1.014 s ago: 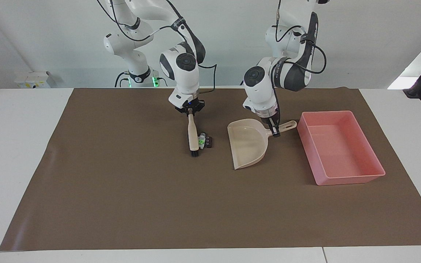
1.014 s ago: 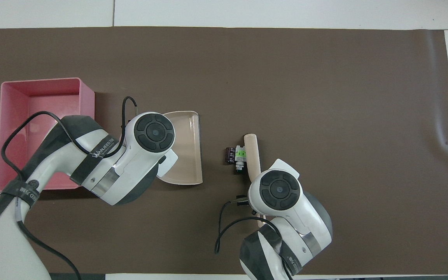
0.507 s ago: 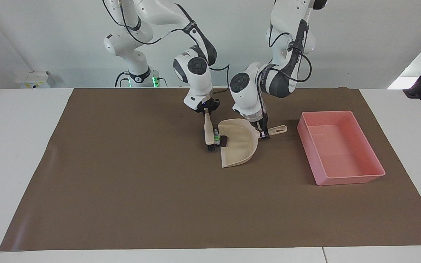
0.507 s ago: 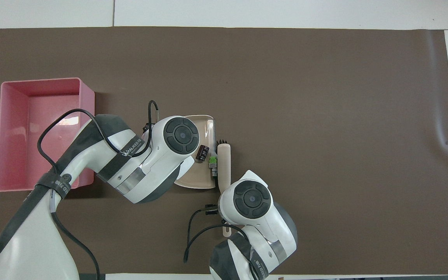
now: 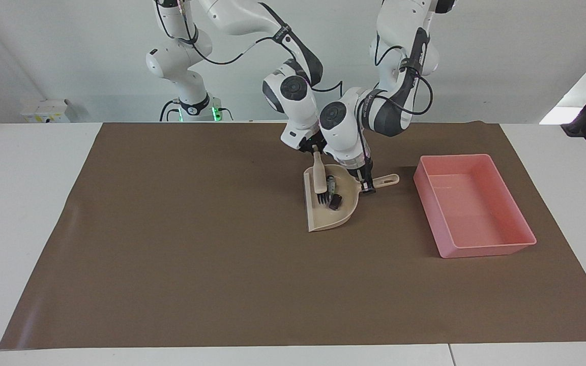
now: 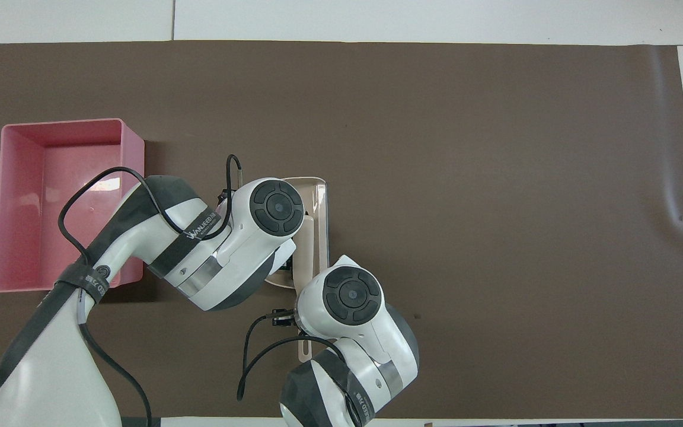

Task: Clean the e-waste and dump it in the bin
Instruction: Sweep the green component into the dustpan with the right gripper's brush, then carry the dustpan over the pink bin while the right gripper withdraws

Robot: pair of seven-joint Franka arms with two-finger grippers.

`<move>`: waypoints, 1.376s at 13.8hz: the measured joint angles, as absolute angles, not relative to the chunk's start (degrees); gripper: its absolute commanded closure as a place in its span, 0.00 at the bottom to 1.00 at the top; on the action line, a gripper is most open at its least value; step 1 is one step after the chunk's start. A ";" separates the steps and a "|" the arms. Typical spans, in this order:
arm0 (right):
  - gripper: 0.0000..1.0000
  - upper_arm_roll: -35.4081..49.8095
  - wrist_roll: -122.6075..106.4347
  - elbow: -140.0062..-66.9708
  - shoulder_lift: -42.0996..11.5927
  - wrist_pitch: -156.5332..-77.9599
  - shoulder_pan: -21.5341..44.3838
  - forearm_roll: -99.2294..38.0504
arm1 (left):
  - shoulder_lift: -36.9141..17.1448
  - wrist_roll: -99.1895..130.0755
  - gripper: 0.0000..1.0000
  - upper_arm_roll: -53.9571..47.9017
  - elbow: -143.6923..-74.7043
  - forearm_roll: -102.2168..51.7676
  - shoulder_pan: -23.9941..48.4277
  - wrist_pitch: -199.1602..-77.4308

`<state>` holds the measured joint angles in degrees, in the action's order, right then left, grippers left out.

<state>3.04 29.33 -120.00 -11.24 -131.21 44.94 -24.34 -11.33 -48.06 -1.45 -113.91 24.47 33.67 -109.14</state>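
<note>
The beige dustpan point(image 5: 329, 216) lies on the brown mat beside the pink bin point(image 5: 468, 203), toward the left arm's end. My left gripper point(image 5: 368, 188) is shut on the dustpan's handle point(image 5: 387, 179). My right gripper point(image 5: 314, 149) is shut on a small brush point(image 5: 319, 178) whose bristles rest inside the dustpan. The e-waste lies in the dustpan by the bristles: a dark bit point(image 5: 334, 202) and a pale bit with green point(image 5: 330, 183). In the overhead view both wrists cover most of the dustpan point(image 6: 319, 196), and the e-waste is hidden; the brush handle point(image 6: 305, 249) shows.
The bin point(image 6: 39, 196) holds nothing I can see and stands near the left arm's end of the mat. The brown mat point(image 5: 171, 254) covers most of the white table. A small white box point(image 5: 44, 109) sits near the robots' edge.
My right gripper has swept the brush and the e-waste toward the left arm's end and into the dustpan. My left gripper brought the dustpan toward the brush earlier and now holds it still.
</note>
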 measured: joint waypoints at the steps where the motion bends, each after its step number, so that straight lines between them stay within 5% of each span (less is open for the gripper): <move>1: 1.00 2.90 29.33 -119.66 -10.98 -129.20 44.76 -24.04 | -11.36 -48.06 1.00 -1.42 -114.00 23.97 33.36 -109.45; 10: 1.00 2.47 35.63 -119.03 -2.99 -113.99 38.95 -11.51 | -11.22 -48.34 1.00 -1.27 -115.16 19.53 31.16 -114.55; 19: 1.00 2.23 11.87 -118.95 -0.97 -101.48 13.36 -0.69 | -6.09 -54.58 1.00 -1.16 -115.22 15.36 26.04 -116.50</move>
<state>2.23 11.87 -118.95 -0.97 -101.48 13.36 -0.69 -6.09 -54.58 -1.16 -115.22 15.36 26.04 -116.50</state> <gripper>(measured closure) 0.744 0.665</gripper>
